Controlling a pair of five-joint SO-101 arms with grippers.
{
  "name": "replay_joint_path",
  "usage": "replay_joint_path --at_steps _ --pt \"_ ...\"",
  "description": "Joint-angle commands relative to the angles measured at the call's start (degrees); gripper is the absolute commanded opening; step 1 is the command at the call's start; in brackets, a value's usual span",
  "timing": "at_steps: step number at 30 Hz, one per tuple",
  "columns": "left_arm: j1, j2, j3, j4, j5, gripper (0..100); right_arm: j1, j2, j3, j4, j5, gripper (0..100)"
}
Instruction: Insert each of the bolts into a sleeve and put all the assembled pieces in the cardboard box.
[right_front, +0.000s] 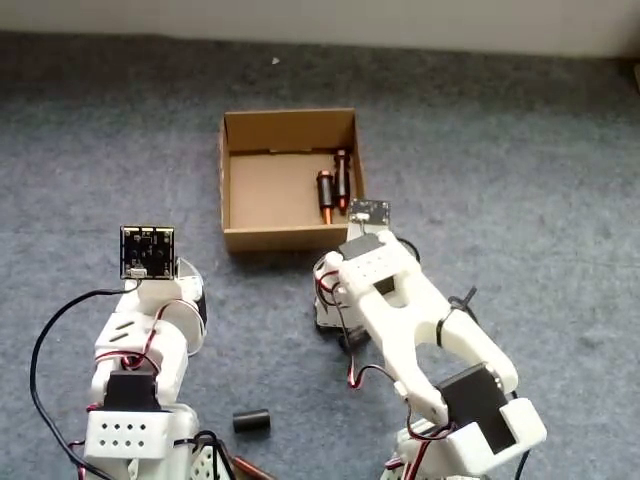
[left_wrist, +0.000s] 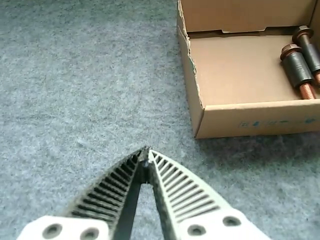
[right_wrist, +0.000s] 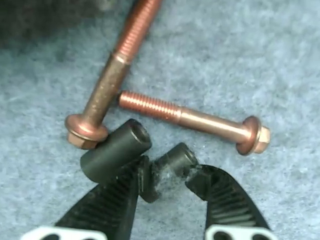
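Near edge of the counter: the copper bolt end is seen at the very edge, beside the left arm's base.
Between the arms: one loose sleeve, black, is laid on its side just beyond that bolt end.
Counter: it is covered in grey felt-like cloth.
Left arm: it is stationed at the near left of the counter.
Left jaws: they are closed tip to tip with nothing held, above bare cloth short of the box's near left corner.
Right arm: it is stretched from the near right toward the box's near right corner.
Right jaws: they are parted partway, low over the cloth. A small sleeve is placed between the tips, and whether it is pinched cannot be told.
Parts at the right jaws: a second sleeve is laid against the head of the first bolt. A second bolt is laid crosswise, its threaded tip near the first bolt's shank.
Cardboard box: open-topped, it is set mid-counter, beyond both arms.
Box contents: an inner piece and a wall-side piece, each a bolt in a dark sleeve, are laid side by side at the right wall.
Print: blue print is carried on the box's outer near wall and cannot be read.
Count: one box, two assembled pieces, three loose sleeves and three loose bolts are counted.
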Motion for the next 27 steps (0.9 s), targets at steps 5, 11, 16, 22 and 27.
replay_joint_path --at_steps 5,11,16,22,27 --pt "-0.48 -0.31 -1.63 -1.32 -0.53 2 -0.66 3.47 1.01 -0.66 -0.26 12.0" --pt "-0.48 -0.31 -1.63 -1.32 -0.53 2 -0.66 3.74 1.10 -0.66 -0.09 7.4" --pt "-0.48 -0.31 -1.54 -1.32 -0.53 2 -0.66 3.65 1.10 -0.66 3.60 7.0" --pt "-0.48 -0.31 -1.54 -1.32 -0.53 2 -0.66 3.47 0.66 3.82 3.87 7.4" --pt "-0.48 -0.31 -1.54 -1.32 -0.53 2 -0.66 3.30 0.48 9.89 8.26 7.4"
